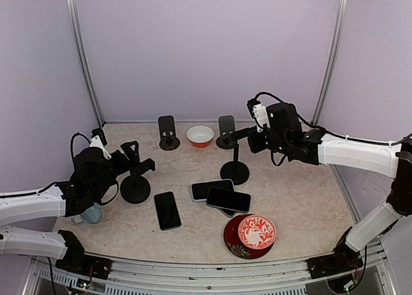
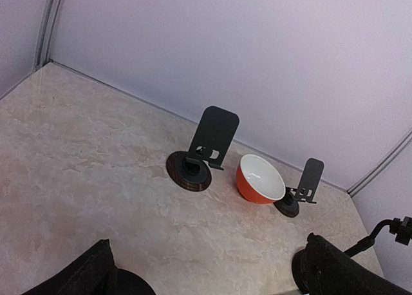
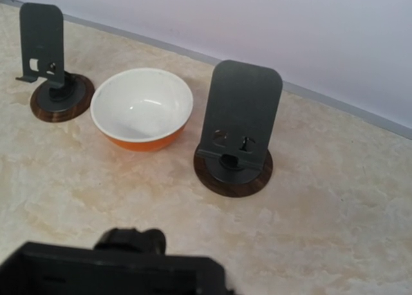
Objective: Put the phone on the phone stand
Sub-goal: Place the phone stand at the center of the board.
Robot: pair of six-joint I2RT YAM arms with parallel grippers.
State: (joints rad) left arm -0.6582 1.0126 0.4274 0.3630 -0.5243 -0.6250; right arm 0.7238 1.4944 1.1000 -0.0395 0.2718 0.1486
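Note:
Four dark phones lie flat mid-table: one (image 1: 167, 210) at the left, and three overlapping (image 1: 209, 189) (image 1: 228, 199). Two small phone stands with round wooden bases stand at the back (image 1: 168, 133) (image 1: 225, 131), both bare; they show too in the left wrist view (image 2: 205, 147) (image 2: 302, 189) and the right wrist view (image 3: 51, 63) (image 3: 237, 131). My left gripper (image 1: 136, 158) (image 2: 212, 275) hangs open and holds nothing, above a black round-based stand (image 1: 135, 189). My right gripper (image 1: 241, 134) (image 3: 122, 269) is shut, just over the top of a tall pole stand (image 1: 235, 171); whether it touches it I cannot tell.
An orange bowl (image 1: 200, 135) (image 2: 259, 178) (image 3: 141, 107) sits between the two back stands. A red patterned bowl (image 1: 256, 232) rests on a dark red plate (image 1: 233, 242) at the front right. A pale blue cup (image 1: 92, 212) stands by my left arm. Walls close in the back and sides.

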